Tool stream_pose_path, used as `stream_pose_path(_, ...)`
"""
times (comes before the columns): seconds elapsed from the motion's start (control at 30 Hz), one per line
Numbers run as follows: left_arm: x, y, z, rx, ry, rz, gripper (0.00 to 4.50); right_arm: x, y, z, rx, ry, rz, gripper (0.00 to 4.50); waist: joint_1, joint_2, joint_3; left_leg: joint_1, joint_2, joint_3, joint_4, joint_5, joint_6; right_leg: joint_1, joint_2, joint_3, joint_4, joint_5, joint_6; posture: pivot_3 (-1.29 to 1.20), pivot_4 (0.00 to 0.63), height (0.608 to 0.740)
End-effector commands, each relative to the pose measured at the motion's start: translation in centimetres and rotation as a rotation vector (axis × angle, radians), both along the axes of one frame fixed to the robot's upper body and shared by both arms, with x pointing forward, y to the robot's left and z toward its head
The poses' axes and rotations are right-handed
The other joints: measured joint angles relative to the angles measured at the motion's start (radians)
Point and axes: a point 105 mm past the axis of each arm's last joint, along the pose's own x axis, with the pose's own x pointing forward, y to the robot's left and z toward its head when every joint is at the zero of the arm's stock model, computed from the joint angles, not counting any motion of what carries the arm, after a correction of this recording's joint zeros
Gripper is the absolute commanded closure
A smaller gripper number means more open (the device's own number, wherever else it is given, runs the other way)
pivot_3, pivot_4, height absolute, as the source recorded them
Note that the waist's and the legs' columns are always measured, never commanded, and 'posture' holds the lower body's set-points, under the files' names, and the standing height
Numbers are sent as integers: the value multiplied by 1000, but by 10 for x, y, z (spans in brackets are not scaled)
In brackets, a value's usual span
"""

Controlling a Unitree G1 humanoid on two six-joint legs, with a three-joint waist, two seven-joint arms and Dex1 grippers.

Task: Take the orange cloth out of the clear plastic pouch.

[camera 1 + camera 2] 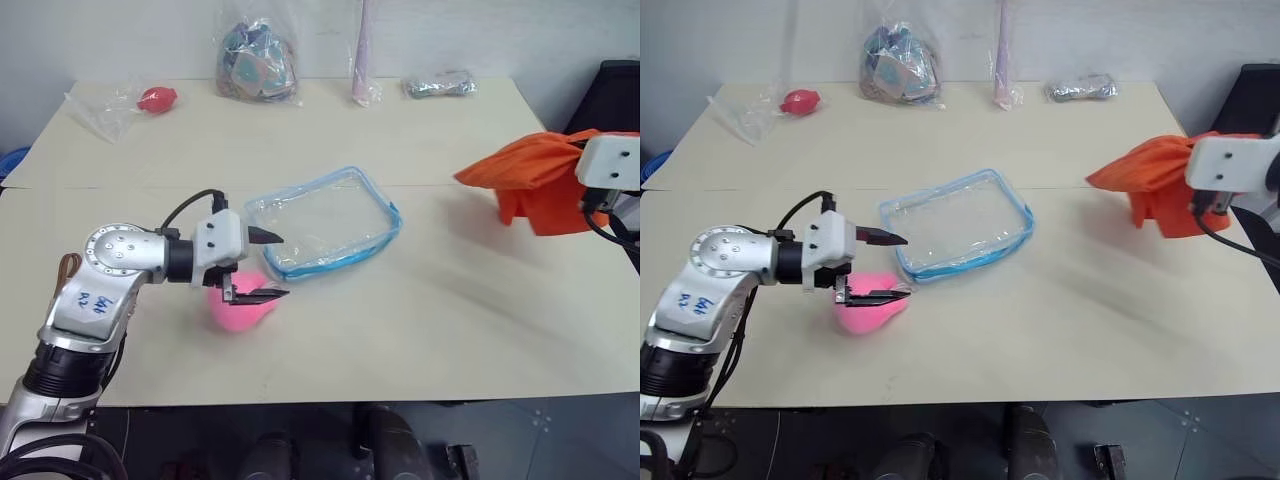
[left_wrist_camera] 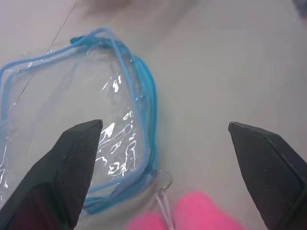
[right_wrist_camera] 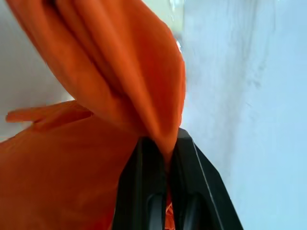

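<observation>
The clear plastic pouch (image 1: pixel 322 221) with blue trim lies flat and empty in the middle of the table. My left gripper (image 1: pixel 270 266) hovers open just off the pouch's near-left corner, nothing between its fingers (image 2: pixel 67 167). Far to the right, the orange cloth (image 1: pixel 530 180) hangs in the air above the table's right edge. My right gripper (image 3: pixel 163 158) is shut on a fold of that cloth, which drapes away from the black fingers.
A pink plush (image 1: pixel 240 305) lies under the left gripper. Along the back edge stand a bag of colourful items (image 1: pixel 257 62), a red object in a clear bag (image 1: pixel 157 98), a pink tube (image 1: pixel 362 60) and a silvery packet (image 1: pixel 440 85).
</observation>
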Motion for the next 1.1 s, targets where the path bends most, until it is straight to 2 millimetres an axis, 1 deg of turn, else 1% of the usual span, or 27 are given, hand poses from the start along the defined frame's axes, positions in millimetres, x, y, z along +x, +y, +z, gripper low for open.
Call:
stream_pose_path(0.03, -19, 4, 22, -22, 30, -52, 33, -12, -12, -2, -137, -172, 12, 4500, 0, 1, 0, 0, 1, 0, 0, 0, 0, 0, 0, 0, 0, 0, 0, 0, 150, 740)
stream_pose_path(0.07, -22, 6, 22, -17, 45, -60, 33, -15, -16, -15, -165, -182, 5, 4500, 0, 1, 0, 0, 1, 0, 0, 0, 0, 0, -1, 1, 1, 0, 0, 0, 150, 740)
stream_pose_path(0.1, -24, 7, 23, -13, 54, -64, 33, -18, -18, -24, -183, -189, 0, 4500, 0, 1, 0, 0, 1, 0, 0, 0, 0, 0, -1, 1, 1, 0, 0, 0, 150, 740)
stream_pose_path(0.13, -26, 8, 23, -8, 65, -63, 33, -21, -19, -36, -164, -180, 4, 4500, 0, 1, 0, 0, 2, 1, 0, 0, -1, 1, -1, 1, 1, 0, 0, 0, 150, 740)
stream_pose_path(0.2, -26, 10, 22, -3, 69, -54, 33, -29, -18, -71, -65, -93, -12, 4500, 1, 2, 0, 0, 1, 1, 0, 1, -1, 2, -1, 2, 1, 0, 0, 0, 150, 740)
stream_pose_path(0.27, -26, 11, 21, 2, 73, -53, 33, -38, -12, -98, 8, -22, -16, 4500, -2, 2, 0, 0, 2, 1, 0, 1, -1, 4, 0, 3, 1, 0, 0, 0, 150, 740)
stream_pose_path(0.37, -29, 12, 22, 2, 80, -61, 33, -46, -4, -120, 84, 45, -28, 4500, -4, 2, 0, 1, 2, 2, -1, 1, -2, 4, 1, 4, 1, 0, 0, 0, 150, 740)
stream_pose_path(0.43, -30, 12, 25, -13, 84, -62, 33, -49, 1, -126, 127, 88, -41, 4500, -6, 2, 0, 1, 2, 3, -1, 1, -2, 4, 3, 5, 1, 0, 0, 0, 150, 740)
stream_pose_path(0.47, -30, 13, 27, -21, 86, -60, 33, -51, 0, -128, 139, 112, -53, 4500, -6, 2, 0, 2, 2, 3, -1, 1, -2, 4, 3, 6, 1, 0, 0, 0, 150, 740)
stream_pose_path(0.57, -32, 16, 25, -26, 115, -64, 0, -52, -7, -127, 178, 159, -93, 3713, -5, 2, 0, 2, 2, 3, -1, 1, -2, 4, 6, 7, 0, 0, 0, 0, 150, 740)
stream_pose_path(0.63, -34, 16, 24, -34, 131, -70, 0, -54, -10, -128, 226, 195, -113, 3088, -4, 2, 0, 2, 2, 3, -1, 1, -3, 4, 7, 8, 0, 0, 0, 0, 150, 740)
stream_pose_path(0.67, -34, 16, 24, -38, 132, -73, 0, -54, -12, -129, 244, 208, -120, 2665, -1, 2, 0, 2, 2, 3, -1, 1, -3, 4, 7, 8, 0, 0, 0, 0, 150, 740)
stream_pose_path(0.77, -33, 17, 25, -48, 129, -76, 0, -58, -14, -130, 307, 265, -130, 1590, 3, 2, 0, 2, 0, 3, 0, 1, -3, 4, 7, 8, 0, 0, 0, 0, 150, 740)
stream_pose_path(0.83, -31, 20, 24, -51, 128, -72, 0, -66, -18, -132, 389, 317, -157, 928, 2, 2, 0, 2, 0, 3, 0, 1, -3, 4, 7, 8, 0, 0, 0, 0, 150, 740)
stream_pose_path(0.9, -28, 23, 22, -56, 126, -59, 0, -77, -21, -133, 499, 370, -186, 168, 4, 2, 0, 2, 0, 3, 0, 1, -3, 4, 7, 8, 0, 0, 0, 0, 150, 740)
stream_pose_path(0.93, -26, 26, 23, -58, 118, -50, 0, -84, -23, -131, 563, 392, -207, 41, 5, 2, 0, 2, 0, 3, 0, 1, -3, 4, 7, 8, 0, 0, 0, 0, 150, 740)
stream_pose_path(1.0, -23, 33, 23, -56, 114, -29, 0, -102, -30, -125, 708, 440, -251, 41, 5, 2, 0, 2, 1, 3, 0, 1, -3, 5, 8, 8, 0, 0, 0, 0, 150, 740)
stream_pose_path(1.1, -20, 48, 25, -50, 104, 1, 0, -139, -54, -115, 891, 507, -377, 41, 7, 2, 0, 2, 0, 3, 0, 1, -3, 5, 8, 8, 0, 0, 0, 0, 150, 740)
